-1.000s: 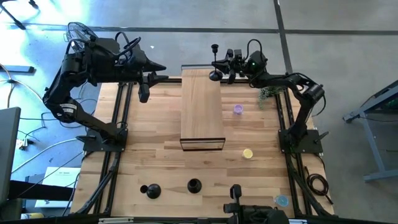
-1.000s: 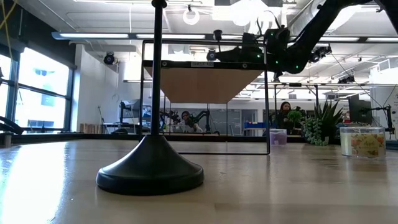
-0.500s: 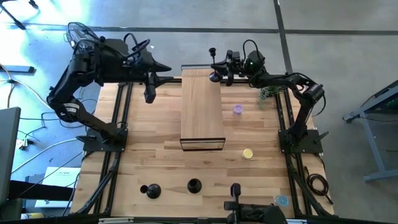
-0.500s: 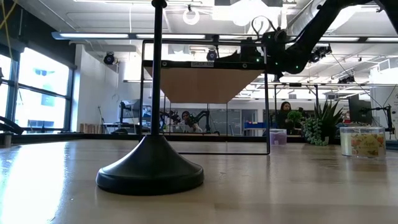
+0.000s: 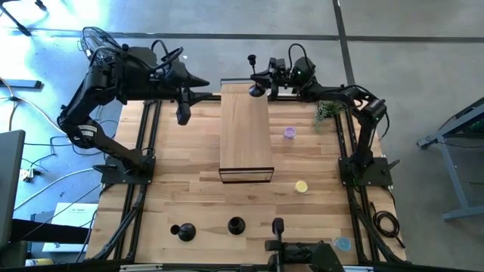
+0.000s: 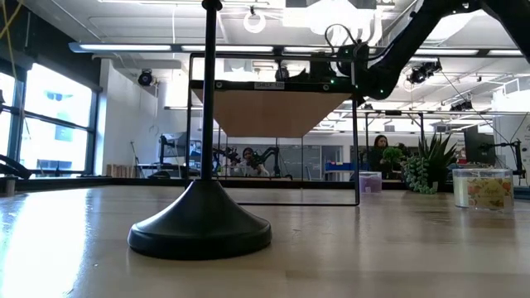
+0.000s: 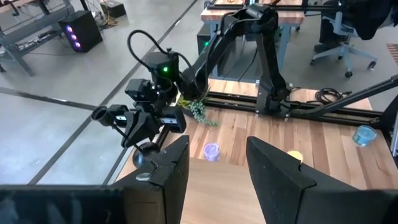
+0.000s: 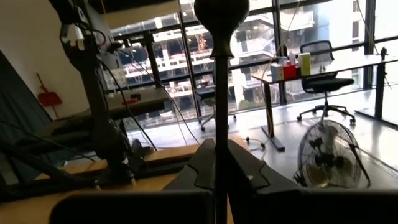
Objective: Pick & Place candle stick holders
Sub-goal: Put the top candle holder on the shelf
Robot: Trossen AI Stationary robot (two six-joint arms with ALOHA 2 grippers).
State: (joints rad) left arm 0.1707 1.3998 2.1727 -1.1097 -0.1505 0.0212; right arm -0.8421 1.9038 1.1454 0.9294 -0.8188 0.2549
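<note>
I count three candle stick holders (image 5: 255, 83): one up by my right arm, two on the table's (image 5: 189, 181) near edge. I also see one wooden shelf (image 5: 245, 132), one plant sprig (image 5: 327, 113) and three small cups (image 5: 289, 133).

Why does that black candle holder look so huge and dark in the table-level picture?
In the low view the candle stick holder stands right by the lens against bright windows and ceiling lights, so it looms as a silhouette; in the high view the same kind of holder looks small under even light.
</note>
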